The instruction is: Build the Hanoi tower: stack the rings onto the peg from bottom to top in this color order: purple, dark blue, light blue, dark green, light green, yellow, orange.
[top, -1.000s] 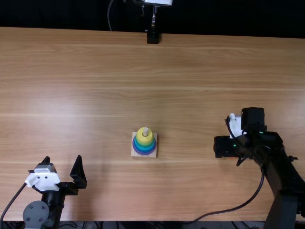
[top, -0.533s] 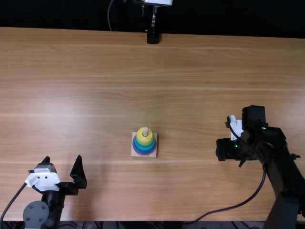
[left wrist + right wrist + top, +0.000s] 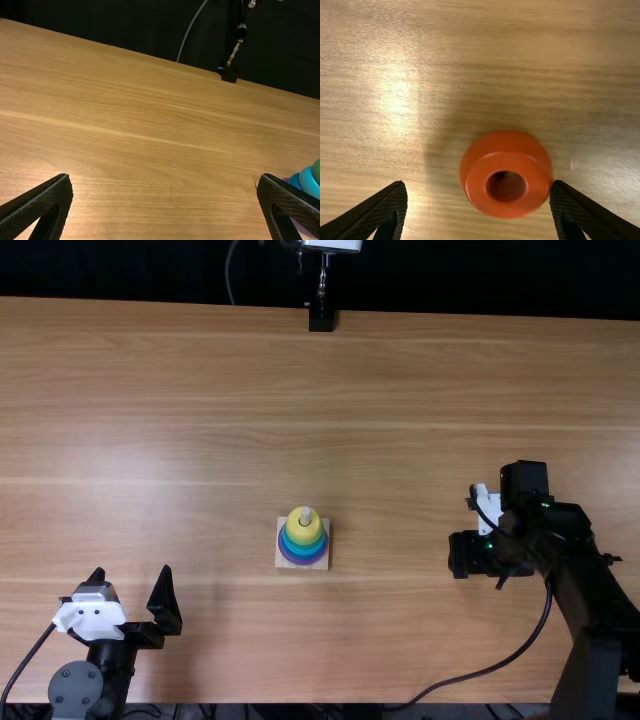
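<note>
- Top view: light brown wooden table (image 3: 330,390); black stand foot (image 3: 321,318) at its far edge, well apart from the work.
- Top view: square pale wooden base (image 3: 284,562) near the table's middle, bearing a stack of coloured rings (image 3: 304,548). Yellow ring (image 3: 299,531) uppermost, blue rings below, purple lowest. Pale peg (image 3: 306,513) upright, tip exposed above the yellow ring.
- Top view: left gripper (image 3: 132,575) left of the base, well apart from it; fingers wide apart, holding nothing.
- Top view: right gripper (image 3: 485,553) right of the base, its body blocking sight of its fingertips and the spot under them. Black cable (image 3: 515,652) curves from the right arm to the near edge, between arm and base.
- Left wrist view: stack at the view's edge, cut off and partly behind one finger; purple, blue, light blue and green portions visible, upper part out of frame.
- Right wrist view: glossy orange ring (image 3: 480,187) between the right gripper's fingers, which stand wide. One finger overlaps or meets the ring's rim; contact cannot be determined. The other finger is apart from it.
- Right wrist view: ring is round, without a long side; its hole faces the camera. Its underside is hidden.
</note>
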Action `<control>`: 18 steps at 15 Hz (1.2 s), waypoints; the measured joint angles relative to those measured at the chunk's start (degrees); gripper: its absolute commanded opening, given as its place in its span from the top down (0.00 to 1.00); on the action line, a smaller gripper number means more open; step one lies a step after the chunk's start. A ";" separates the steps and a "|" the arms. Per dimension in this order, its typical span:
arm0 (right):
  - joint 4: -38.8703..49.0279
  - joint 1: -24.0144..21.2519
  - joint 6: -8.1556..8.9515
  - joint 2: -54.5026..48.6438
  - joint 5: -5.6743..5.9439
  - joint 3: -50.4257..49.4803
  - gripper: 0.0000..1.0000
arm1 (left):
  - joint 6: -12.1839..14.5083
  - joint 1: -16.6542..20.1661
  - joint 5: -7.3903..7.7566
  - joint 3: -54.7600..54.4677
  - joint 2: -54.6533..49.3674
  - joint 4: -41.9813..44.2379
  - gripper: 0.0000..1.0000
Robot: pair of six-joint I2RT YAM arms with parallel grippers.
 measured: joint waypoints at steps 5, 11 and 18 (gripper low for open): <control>0.07 0.39 0.02 -0.02 0.04 0.00 0.22 | 0.00 0.00 0.02 0.00 0.02 0.02 0.00; 0.28 2.36 0.20 0.57 0.02 0.00 0.22 | -0.04 0.00 0.00 0.00 0.00 0.02 0.00; 0.39 2.75 0.24 1.92 0.02 0.66 0.16 | 0.00 0.00 0.00 0.00 0.00 0.02 0.00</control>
